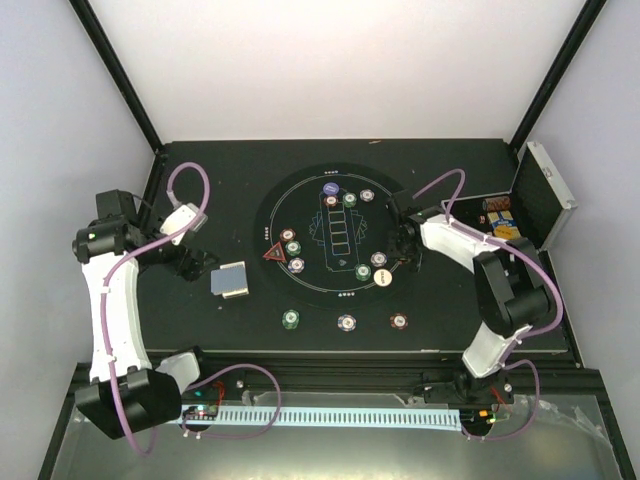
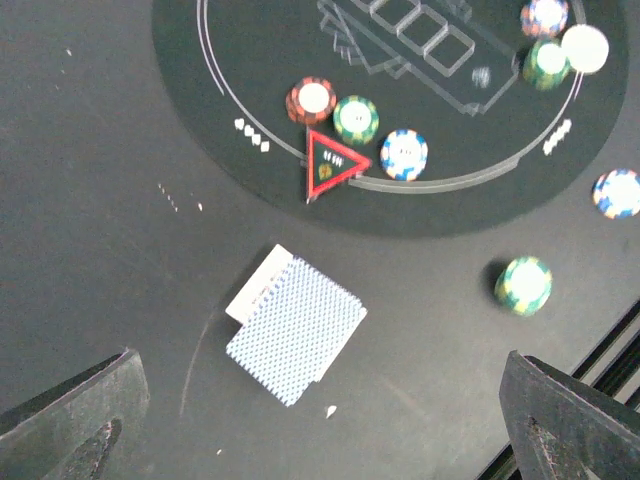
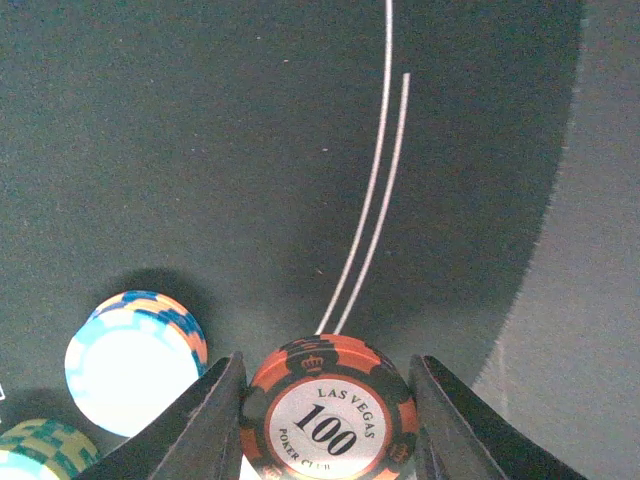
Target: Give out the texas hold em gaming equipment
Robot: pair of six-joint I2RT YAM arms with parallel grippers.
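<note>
Open table (image 2: 100, 250) rings the card stack (image 2: 295, 340); chips (image 2: 355, 118) crowd the mat (image 2: 260, 50).

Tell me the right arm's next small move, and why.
Probably ease down and open the jaws. They pinch the maroon 100 chip over the mat, beside a blue chip and a green chip, so it seems to complete that set.

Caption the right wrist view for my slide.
Right gripper holds a red chip beside a blue chip on the mat.
</note>
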